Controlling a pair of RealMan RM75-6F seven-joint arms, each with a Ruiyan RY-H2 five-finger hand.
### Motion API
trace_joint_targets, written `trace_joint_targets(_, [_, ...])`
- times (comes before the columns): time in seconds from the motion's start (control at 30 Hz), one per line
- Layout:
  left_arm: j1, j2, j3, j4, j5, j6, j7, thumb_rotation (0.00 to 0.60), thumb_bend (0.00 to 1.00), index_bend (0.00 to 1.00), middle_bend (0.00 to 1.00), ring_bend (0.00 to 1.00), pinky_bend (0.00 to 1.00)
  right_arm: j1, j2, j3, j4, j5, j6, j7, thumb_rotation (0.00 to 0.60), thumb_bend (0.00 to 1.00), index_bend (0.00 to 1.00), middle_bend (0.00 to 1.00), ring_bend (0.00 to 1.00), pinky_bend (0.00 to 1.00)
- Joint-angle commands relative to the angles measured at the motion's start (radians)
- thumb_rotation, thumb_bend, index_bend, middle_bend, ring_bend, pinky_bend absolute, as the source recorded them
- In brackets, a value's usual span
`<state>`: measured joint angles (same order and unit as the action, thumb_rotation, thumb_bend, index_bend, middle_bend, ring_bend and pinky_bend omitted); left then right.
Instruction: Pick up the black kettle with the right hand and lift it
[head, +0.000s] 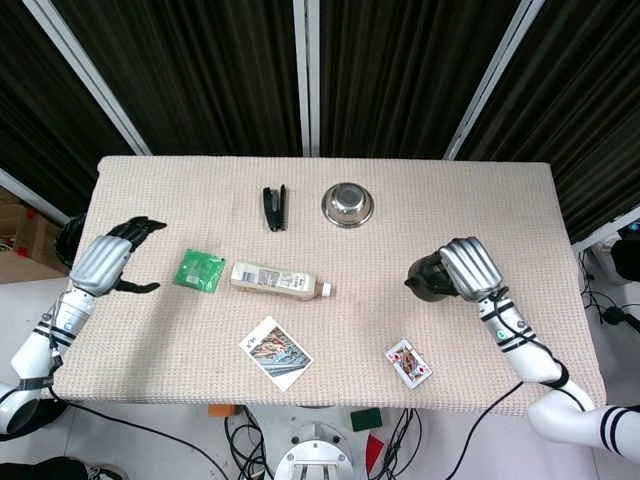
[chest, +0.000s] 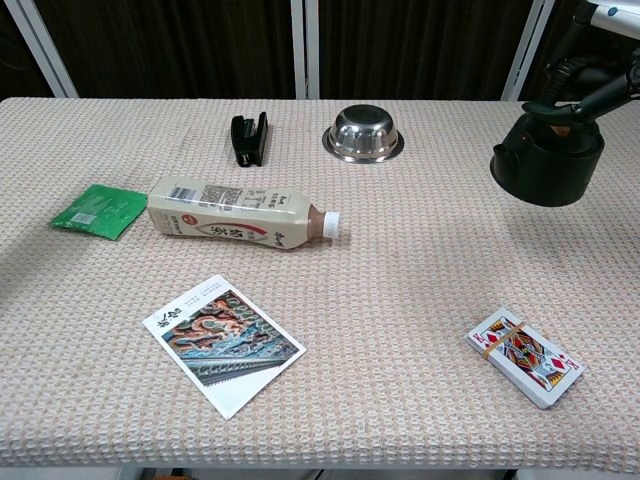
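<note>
The black kettle (head: 424, 279) (chest: 546, 166) hangs in the air above the right part of the table, gripped by its handle from above in my right hand (head: 468, 268). In the chest view only dark fingers (chest: 575, 103) and part of the white shell of that hand show over the kettle's top at the right edge. My left hand (head: 108, 258) hovers over the table's left edge with its fingers spread and nothing in it; the chest view does not show it.
On the woven table (head: 500, 200) lie a black stapler (head: 274, 206), a steel bowl (head: 347, 204), a green packet (head: 200, 269), a milk-tea bottle (head: 278, 279) on its side, a picture postcard (head: 275, 352) and a deck of playing cards (head: 408, 362) below the kettle.
</note>
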<state>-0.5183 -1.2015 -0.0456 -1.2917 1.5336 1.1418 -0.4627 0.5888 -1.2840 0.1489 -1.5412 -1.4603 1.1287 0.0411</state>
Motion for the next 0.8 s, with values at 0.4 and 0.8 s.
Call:
trace_joint_targets(0.4, [0.000, -0.007, 0.003, 0.025, -0.001, -0.002, -0.023, 0.599, 0.03, 0.15, 0.15, 0.07, 0.18, 0.069, -0.034, 0.028, 0.048, 0.030, -0.079, -0.066, 0.598, 0.34, 1.00, 1.00, 1.00, 0.70])
trace_joint_targets(0.8, [0.003, -0.010, 0.005, 0.052, -0.001, 0.000, -0.050, 0.599, 0.03, 0.15, 0.15, 0.08, 0.18, 0.105, -0.083, 0.025, 0.125, 0.044, -0.114, -0.121, 0.600, 0.33, 1.00, 1.00, 1.00, 0.70])
